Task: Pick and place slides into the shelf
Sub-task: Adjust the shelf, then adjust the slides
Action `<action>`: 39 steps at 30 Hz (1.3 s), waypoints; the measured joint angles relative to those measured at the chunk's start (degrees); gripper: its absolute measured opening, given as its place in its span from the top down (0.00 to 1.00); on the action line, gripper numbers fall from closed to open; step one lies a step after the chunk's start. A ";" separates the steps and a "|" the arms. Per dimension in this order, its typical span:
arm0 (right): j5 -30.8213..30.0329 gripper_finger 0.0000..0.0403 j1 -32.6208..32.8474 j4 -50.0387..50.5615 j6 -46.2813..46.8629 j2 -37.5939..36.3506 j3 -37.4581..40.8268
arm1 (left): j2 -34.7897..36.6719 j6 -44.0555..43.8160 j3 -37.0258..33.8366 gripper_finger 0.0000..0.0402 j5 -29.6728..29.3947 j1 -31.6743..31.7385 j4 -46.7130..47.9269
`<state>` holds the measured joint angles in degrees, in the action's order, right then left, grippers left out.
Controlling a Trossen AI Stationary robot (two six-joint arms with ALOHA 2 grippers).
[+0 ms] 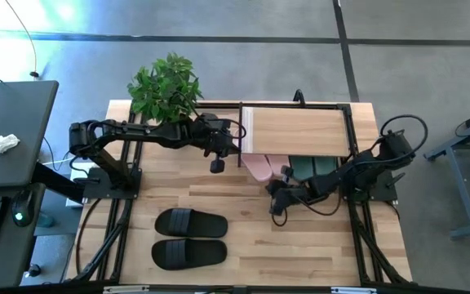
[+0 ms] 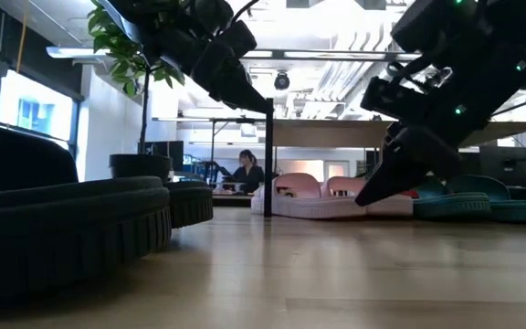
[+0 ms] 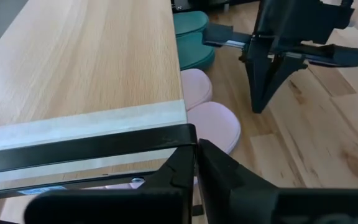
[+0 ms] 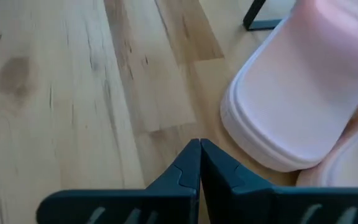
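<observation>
The shelf (image 1: pixel 296 131) stands at the table's far side. Under its light-wood top rest two pale pink slides (image 1: pixel 259 167) and two dark green slides (image 1: pixel 312 167), their heel ends sticking out toward the near edge. Two black slides (image 1: pixel 190 237) lie flat side by side on the near left part of the table. My left gripper (image 1: pixel 217 166) hangs shut above the table at the shelf's left front corner (image 3: pixel 188 134). My right gripper (image 1: pixel 277 214) is shut and low over the table, just near of the pink slides (image 4: pixel 291 106), apart from them.
A potted plant (image 1: pixel 166 90) stands at the far left beside the shelf. A black desk (image 1: pixel 6 131) lies beyond the table's left edge. Bare wood (image 1: pixel 317 245) shows on the near right of the table. A person (image 2: pixel 247 169) sits in the room behind.
</observation>
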<state>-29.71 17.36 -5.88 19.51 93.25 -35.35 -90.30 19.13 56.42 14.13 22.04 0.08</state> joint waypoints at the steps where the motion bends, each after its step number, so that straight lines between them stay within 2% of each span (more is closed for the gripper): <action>1: -0.60 1.00 -0.08 -0.12 -0.29 0.00 0.00 | 0.00 -0.10 0.00 0.99 0.00 0.00 0.00; 5: -5.14 1.00 -0.08 -0.12 -1.46 0.00 0.00 | 0.00 0.04 0.00 0.98 -0.05 0.02 0.02; 12: -7.95 1.00 -0.08 -1.23 -3.52 0.00 0.00 | 0.00 0.04 0.00 0.99 -0.67 0.03 0.00; 17: -12.07 1.00 -0.65 -1.10 -4.13 0.00 0.00 | 0.00 0.11 0.00 0.97 -0.72 0.04 0.02; 25: -5.16 1.00 -4.33 1.13 -4.14 0.24 0.00 | 0.00 0.05 0.00 0.99 -0.81 0.04 0.02; 31: 4.69 1.00 -4.71 -3.15 -5.47 0.24 -0.04 | 0.00 0.11 0.00 0.97 -0.85 0.04 0.00; 39: 7.03 1.00 -7.03 -5.88 -6.37 0.24 -0.04 | 0.00 0.02 0.00 0.99 -0.85 0.04 0.01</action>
<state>-22.68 10.33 -11.77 13.15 93.49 -35.40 -90.30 19.16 56.42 13.28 22.09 0.09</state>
